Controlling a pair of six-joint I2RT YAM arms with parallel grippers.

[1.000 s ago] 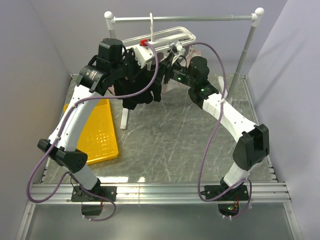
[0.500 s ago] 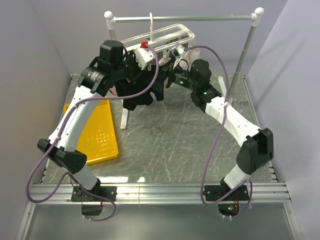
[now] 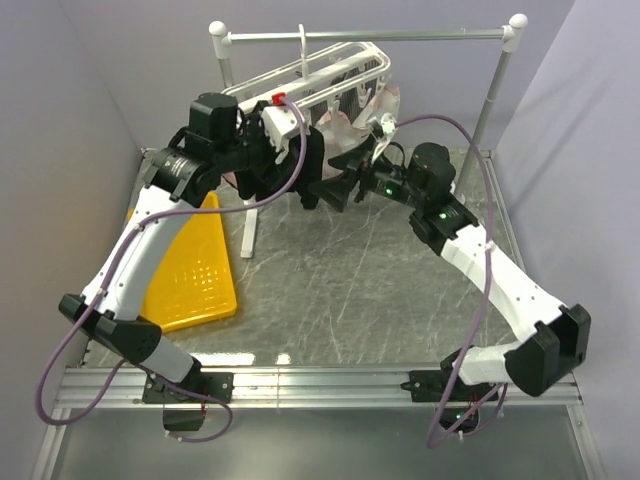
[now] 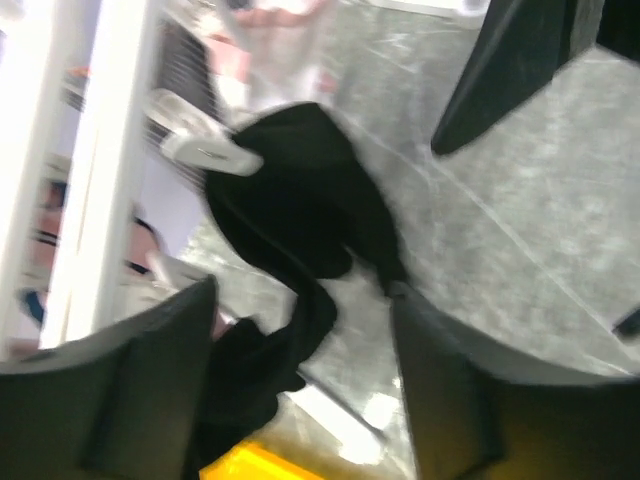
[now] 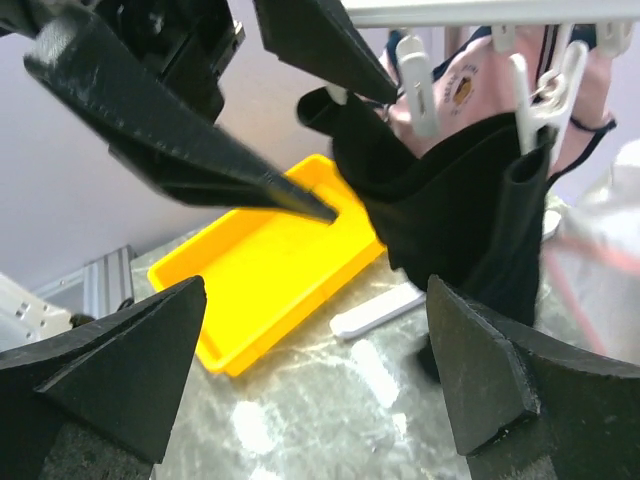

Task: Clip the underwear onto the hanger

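The black underwear (image 5: 455, 205) hangs from the white clips (image 5: 545, 85) of the hanger (image 3: 335, 62). In the left wrist view one clip (image 4: 212, 152) pinches the top edge of the underwear (image 4: 300, 215). My left gripper (image 4: 300, 400) is open at the cloth, with the cloth's edge still between its fingers. Facing the underwear from the other side, my right gripper (image 5: 310, 370) is open and empty. From above, the left gripper (image 3: 305, 160) and the right gripper (image 3: 335, 185) nearly meet under the hanger and hide most of the underwear.
A pale pink garment (image 3: 375, 105) hangs on the same hanger behind the black one. The hanger hooks over the grey rail stand (image 3: 400, 36), whose white foot (image 3: 248, 235) lies on the table. A yellow tray (image 3: 195, 270) sits at the left.
The left gripper went from shut to open, and the right one, already half open, opened wider. The underwear has left the left gripper's grip and hangs from the clips. The right arm drew back to the right, and the hanger swung.
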